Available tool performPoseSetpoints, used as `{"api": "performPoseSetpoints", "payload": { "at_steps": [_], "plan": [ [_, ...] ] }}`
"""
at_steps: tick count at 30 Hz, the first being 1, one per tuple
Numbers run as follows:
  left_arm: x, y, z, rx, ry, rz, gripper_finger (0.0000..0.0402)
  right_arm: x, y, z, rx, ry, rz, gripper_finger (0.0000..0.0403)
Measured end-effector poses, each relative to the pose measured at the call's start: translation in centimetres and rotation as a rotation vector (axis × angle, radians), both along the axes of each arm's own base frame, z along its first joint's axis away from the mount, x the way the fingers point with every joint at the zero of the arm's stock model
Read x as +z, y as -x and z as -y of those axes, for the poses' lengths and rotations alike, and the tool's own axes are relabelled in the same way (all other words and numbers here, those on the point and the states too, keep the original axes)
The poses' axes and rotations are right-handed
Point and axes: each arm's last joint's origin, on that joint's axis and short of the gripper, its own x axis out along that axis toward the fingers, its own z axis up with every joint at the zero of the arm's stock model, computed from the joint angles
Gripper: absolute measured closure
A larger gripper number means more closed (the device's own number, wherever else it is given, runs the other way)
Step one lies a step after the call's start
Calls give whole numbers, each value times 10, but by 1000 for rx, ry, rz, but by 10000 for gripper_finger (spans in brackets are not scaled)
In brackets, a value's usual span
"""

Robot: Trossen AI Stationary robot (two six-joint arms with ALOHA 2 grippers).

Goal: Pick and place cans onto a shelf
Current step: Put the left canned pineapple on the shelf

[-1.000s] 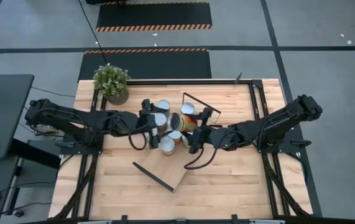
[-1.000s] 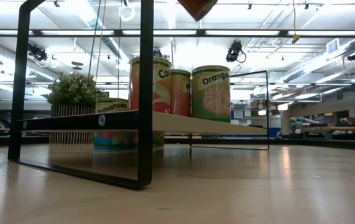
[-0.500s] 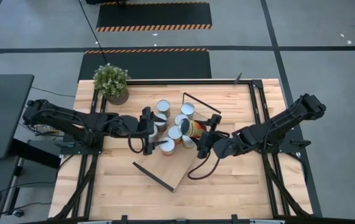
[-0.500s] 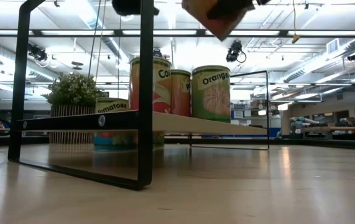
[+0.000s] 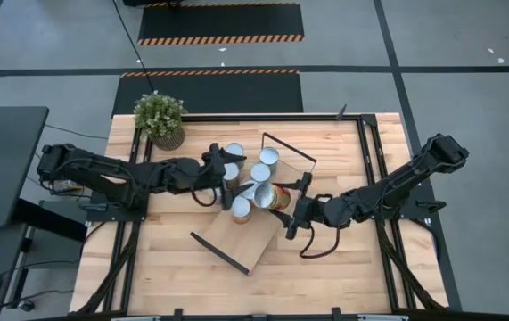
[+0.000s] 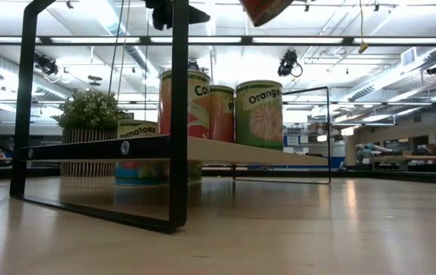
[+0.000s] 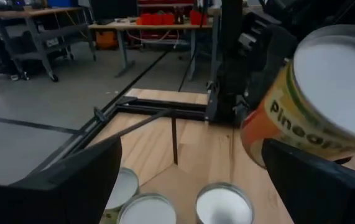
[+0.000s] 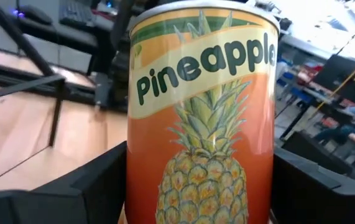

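Note:
The shelf [image 5: 252, 246], a light-wood board with black wire ends, stands slanted across the table's middle. Several cans stand upright on it [image 5: 259, 173] [image 6: 259, 113]; a tomato can [image 6: 137, 149] shows under the board. My right gripper [image 5: 276, 199] is shut on an orange pineapple can [image 8: 199, 124] above the shelf. My left gripper [image 5: 225, 175] hovers open above the standing cans, pointing at the held can's silver end [image 7: 339, 81], with nothing between its fingers. My right gripper pinches the pineapple can's side wall [image 8: 137, 180] between its two fingers [image 8: 96, 183], one on each side, about mid-height. The fingers come in about level from the table's right. The can is lifted clear above the shelf, tipped over, its silver end toward the table's left.
A potted green plant [image 5: 160, 118] stands at the far left corner of the table. The shelf's black wire frames [image 5: 288, 151] [image 6: 178, 114] rise at both short ends. Bare plank tabletop [image 5: 343, 259] lies near and to the right.
My right gripper has carried the pineapple can a little toward the table's near edge and right, off the standing cans, and turned it more upright. My left gripper has come down, its tip now showing at the top of the low view, and has stayed open.

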Motion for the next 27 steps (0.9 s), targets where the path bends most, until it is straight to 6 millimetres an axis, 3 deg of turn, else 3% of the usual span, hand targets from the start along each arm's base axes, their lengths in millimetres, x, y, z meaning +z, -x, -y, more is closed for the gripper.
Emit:
{"api": "performPoseSetpoints", "payload": {
  "at_steps": [7, 27],
  "plan": [
    [-1, -8, 1, -38, 11, 51, 8, 2, -2, 6, -1, 14, 33, 80],
    [3, -9, 1, -37, 25, 100, 8, 1, -9, 24, -36, -37, 42, 80]
  ]
}}
